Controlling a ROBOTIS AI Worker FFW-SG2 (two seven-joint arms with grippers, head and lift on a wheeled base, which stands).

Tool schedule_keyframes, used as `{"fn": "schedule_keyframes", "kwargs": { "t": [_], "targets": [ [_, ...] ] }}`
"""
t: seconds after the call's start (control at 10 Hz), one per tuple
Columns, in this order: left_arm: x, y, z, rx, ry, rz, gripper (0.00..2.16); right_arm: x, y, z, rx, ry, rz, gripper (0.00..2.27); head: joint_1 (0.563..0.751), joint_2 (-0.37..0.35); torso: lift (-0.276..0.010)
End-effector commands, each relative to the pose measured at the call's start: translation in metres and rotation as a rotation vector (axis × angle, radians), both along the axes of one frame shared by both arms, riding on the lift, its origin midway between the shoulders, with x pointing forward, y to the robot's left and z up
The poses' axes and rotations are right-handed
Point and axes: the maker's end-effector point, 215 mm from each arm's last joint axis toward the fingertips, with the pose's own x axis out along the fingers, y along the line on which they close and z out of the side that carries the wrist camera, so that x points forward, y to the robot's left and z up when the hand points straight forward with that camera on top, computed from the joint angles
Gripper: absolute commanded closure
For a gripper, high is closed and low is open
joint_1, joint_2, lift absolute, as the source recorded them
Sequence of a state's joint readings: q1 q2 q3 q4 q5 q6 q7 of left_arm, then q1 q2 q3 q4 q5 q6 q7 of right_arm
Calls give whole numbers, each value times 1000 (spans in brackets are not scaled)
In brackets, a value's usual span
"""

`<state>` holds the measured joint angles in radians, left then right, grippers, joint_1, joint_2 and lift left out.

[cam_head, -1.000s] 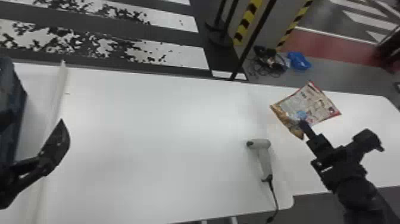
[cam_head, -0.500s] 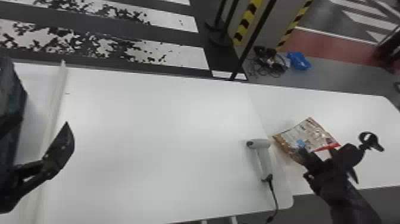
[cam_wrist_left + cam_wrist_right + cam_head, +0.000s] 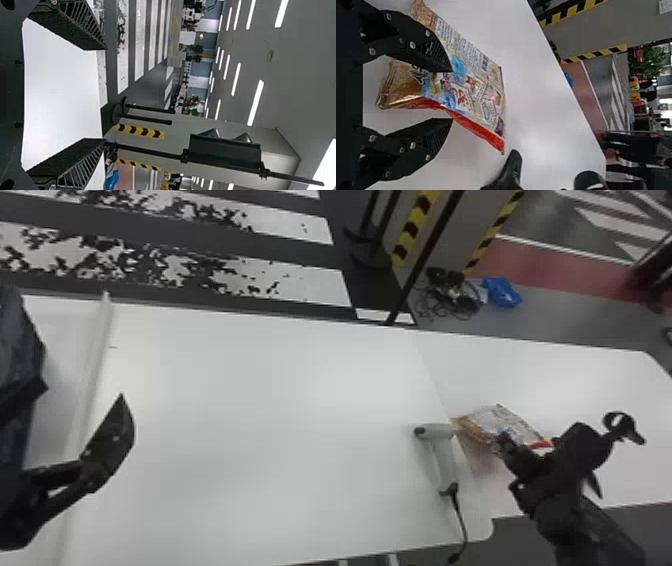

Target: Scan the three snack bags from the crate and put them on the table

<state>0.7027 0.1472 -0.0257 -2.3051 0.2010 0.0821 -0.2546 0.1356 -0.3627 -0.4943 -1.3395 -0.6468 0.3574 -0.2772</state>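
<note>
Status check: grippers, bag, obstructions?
Right gripper open, one finger overlapping the snack bag, no clamp. Left gripper open, empty. Scanner close beside bag, possible snag.

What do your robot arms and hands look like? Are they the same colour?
Yes, black! My left hand and right hand each have two fingers that narrow toward the tips. The left one's have rough, bumpy faces and ribbed sides. The right one's are ribbed too, with little silvery round screws. My right arm is black and chunky.
</note>
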Motion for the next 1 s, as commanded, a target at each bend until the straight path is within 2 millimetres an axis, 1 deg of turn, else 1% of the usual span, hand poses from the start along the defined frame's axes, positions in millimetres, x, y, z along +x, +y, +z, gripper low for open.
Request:
{"fn": "schedule_keyframes", "kwargs": {
  "t": [0.0,0.2,0.3,0.4,0.5,0.6,0.7,0.8,0.9],
  "targets": [
    [-1,-2,2,-2,-3,-2,43,4,30,47,-132,-21,77,46,695,-350,-94],
    [-2,-8,3,-3,-3,-9,43,6,81,88,-148,-63,176,56,695,-350,-94],
    [-3,-10,7,-3,-9,-12,43,11,85,86,-144,-38,167,56,695,-350,-94],
    [-7,-9,11,0,-12,-12,43,12,76,74,-125,-8,141,56,695,-350,-94],
    [-8,-6,13,5,-13,-8,43,7,72,82,-116,-41,132,56,695,-350,-94],
    [-8,-4,10,9,-9,-3,43,4,85,106,-129,-112,172,56,695,-350,-94],
    [-8,-5,9,6,-6,-1,43,6,106,129,-146,-177,213,56,695,-350,-94],
    [-8,-12,10,15,-11,-4,43,12,130,152,-166,-264,257,56,695,-350,-94],
    [-8,-19,11,8,-14,-11,43,19,159,159,-165,-294,310,49,695,-350,-94]
  ]
}}
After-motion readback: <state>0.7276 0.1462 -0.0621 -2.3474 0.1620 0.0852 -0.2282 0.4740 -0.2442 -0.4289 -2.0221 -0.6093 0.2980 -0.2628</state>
